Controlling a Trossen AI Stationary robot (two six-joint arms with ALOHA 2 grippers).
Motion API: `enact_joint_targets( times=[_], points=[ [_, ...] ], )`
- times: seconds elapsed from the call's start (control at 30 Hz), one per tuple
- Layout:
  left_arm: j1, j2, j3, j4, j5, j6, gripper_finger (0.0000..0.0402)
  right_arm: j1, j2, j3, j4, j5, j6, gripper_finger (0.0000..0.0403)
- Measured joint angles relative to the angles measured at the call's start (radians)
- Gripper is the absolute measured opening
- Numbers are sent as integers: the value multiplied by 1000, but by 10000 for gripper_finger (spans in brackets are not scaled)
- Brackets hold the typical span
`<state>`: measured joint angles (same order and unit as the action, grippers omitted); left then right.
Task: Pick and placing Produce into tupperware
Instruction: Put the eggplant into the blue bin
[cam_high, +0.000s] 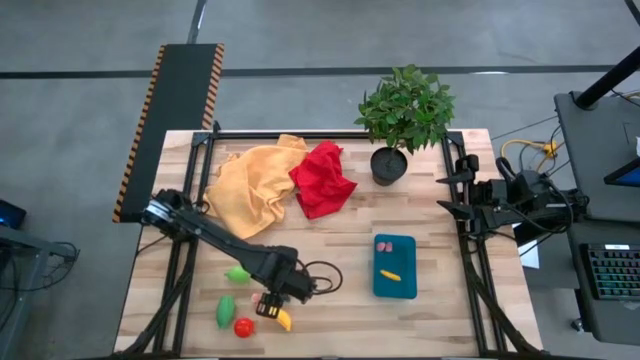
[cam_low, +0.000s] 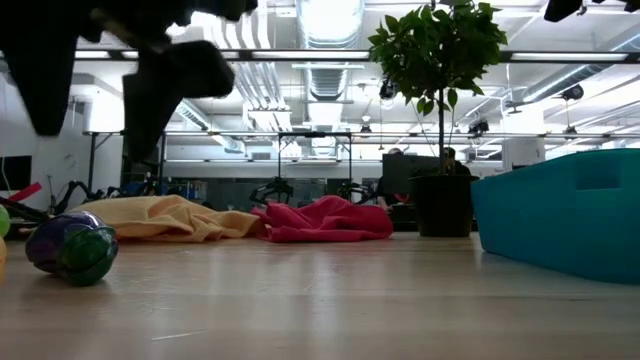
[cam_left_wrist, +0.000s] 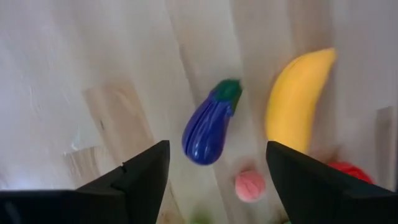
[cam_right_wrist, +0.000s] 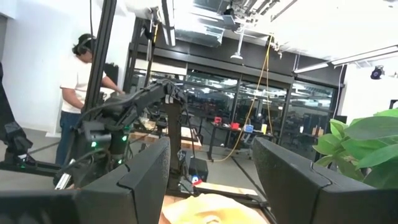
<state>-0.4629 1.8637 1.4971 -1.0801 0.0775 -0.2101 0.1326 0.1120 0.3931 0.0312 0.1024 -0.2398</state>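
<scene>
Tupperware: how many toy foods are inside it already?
2: a pink piece at its far end and a yellow piece near its middle; none seems hidden. The left gripper hovers open over the eggplant.

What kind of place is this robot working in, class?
Probably a robotics lab or workshop: a framed wooden table on a concrete floor, a keyboard at a desk beside it, and exposed ceiling ducts over more equipment behind.

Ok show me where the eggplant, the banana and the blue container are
eggplant (cam_left_wrist: 208, 127): left wrist view, on its purple body.
banana (cam_left_wrist: 295, 102): left wrist view, on the middle of its yellow curve.
blue container (cam_high: 404, 285): high view, on the bare floor inside it.
</scene>
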Motion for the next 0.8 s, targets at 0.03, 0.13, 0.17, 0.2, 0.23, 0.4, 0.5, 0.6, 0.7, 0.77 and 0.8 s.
enact_joint_targets(
  times=[0.03, 0.13, 0.17, 0.2, 0.23, 0.4, 0.5, 0.6, 0.7, 0.77, 0.8],
  points=[
    [-1, 0, -13, 2, -11, -12, 253, 0, 0, 0, 1, 0, 0, 224],
    [-3, 0, -52, 8, -33, -22, 253, 0, 0, 0, 1, 0, 0, 224],
    [-3, 0, -64, 14, -35, -23, 253, 0, 0, 0, 1, 0, 0, 224],
    [-3, 0, -78, 35, -35, -24, 253, 0, 0, 0, 1, 0, 1, 224],
    [-3, 0, -94, 68, -34, -23, 253, 0, 0, 0, 1, 0, 3, 224],
    [-3, 0, -143, 143, -31, -20, 253, 0, 0, 0, 2, 0, 3, 224],
    [-3, 0, -170, 143, -31, -21, 253, 0, 0, 0, 2, 0, 3, 224],
    [-3, 0, -193, 187, -31, -21, 253, 0, 0, 0, 2, 0, 3, 224],
    [-3, 0, -217, 248, -31, -20, 253, 0, 0, 0, 2, 0, 3, 224],
    [-2, 0, -232, 291, -30, -20, 253, 0, 0, 0, 2, 0, 3, 224],
    [-2, 0, -239, 299, -30, -20, 253, 0, 0, 0, 2, 0, 3, 224]
  ],
)
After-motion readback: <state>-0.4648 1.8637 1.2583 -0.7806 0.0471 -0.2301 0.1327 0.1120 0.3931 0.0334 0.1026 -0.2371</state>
